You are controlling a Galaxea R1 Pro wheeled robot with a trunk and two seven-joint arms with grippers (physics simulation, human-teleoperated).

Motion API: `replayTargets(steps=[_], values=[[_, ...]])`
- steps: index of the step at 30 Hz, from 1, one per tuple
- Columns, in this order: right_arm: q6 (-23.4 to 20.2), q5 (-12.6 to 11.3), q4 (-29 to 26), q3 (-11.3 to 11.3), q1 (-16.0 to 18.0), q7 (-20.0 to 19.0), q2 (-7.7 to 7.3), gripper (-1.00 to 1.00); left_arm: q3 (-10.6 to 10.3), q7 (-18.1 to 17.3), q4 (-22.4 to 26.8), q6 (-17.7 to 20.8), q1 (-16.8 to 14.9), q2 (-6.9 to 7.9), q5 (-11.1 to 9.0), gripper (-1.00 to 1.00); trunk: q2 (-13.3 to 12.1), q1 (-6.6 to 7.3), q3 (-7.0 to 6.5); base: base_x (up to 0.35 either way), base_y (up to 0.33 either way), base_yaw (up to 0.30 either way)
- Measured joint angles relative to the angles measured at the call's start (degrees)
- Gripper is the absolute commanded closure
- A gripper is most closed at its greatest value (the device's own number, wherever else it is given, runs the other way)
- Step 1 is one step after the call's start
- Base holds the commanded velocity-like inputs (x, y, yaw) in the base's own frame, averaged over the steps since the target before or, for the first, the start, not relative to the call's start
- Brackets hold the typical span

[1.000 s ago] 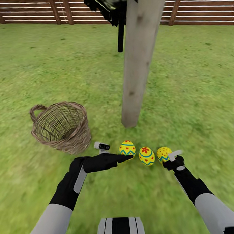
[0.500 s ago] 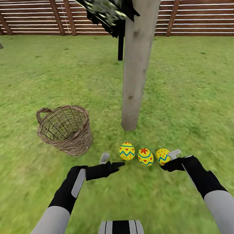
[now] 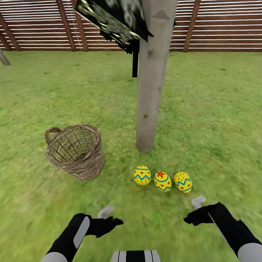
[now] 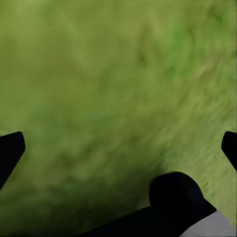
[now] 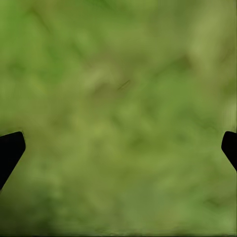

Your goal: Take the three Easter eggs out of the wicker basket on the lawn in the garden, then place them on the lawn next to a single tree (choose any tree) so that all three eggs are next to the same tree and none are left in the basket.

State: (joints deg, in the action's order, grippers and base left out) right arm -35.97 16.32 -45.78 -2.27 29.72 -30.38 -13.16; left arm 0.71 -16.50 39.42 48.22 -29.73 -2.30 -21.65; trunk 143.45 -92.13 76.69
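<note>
My three yellow Easter eggs with blue zigzag bands and red marks (image 3: 162, 181) lie in a short row on the mottled green lawn (image 3: 221, 116), just in front of the foot of the thick pale grey-beige tree trunk (image 3: 149, 88). The small round brown open-weave wicker basket (image 3: 75, 151) stands to their left, tipped a little, and I can see no egg through its weave. By my reckoning the placing is done.

My left pincer (image 3: 111, 218) hangs low over the grass, near my own body and well apart from the eggs. Its wrist camera shows both dark fingertips at the far edges of the picture with only grass between them, so it is spread wide and carries nothing. My right pincer (image 3: 194, 212) hovers just short of the rightmost egg (image 3: 183, 181), equally spread, equally bare.

The risk now is my own clumsiness. The eggs are round and sit free on the grass, and a careless sweep of my right arm could send the nearest one rolling from the trunk. A left-arm swing could knock the basket towards the row.
</note>
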Motion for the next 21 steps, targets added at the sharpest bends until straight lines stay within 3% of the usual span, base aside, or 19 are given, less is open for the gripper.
replayTargets(steps=[4,10,14,21], values=[[4.8,0.1,5.4,0.0,-0.4,0.0,0.07,-1.0,0.0,6.8,-0.2,0.0,0.2,0.81,-0.2,-1.0,-0.1,0.1,-0.89,0.0,0.0,0.0],[6.9,0.1,8.7,0.0,-0.5,0.1,0.24,-1.0,0.0,13.7,-0.4,0.0,0.2,0.96,-0.4,-1.0,-0.1,0.26,-2.22,0.0,0.0,0.0],[9.0,0.4,14.1,0.0,-0.5,0.3,0.28,-1.0,0.0,15.2,-3.1,-0.1,0.2,2.05,-0.2,-1.0,-0.2,0.36,-3.1,0.0,0.0,0.0],[10.3,0.9,17.8,0.0,-0.5,0.4,0.46,-1.0,-0.1,15.3,-9.5,-1.7,0.2,3.77,0.1,-1.0,-1.7,1.27,-4.5,0.0,0.0,0.0]])
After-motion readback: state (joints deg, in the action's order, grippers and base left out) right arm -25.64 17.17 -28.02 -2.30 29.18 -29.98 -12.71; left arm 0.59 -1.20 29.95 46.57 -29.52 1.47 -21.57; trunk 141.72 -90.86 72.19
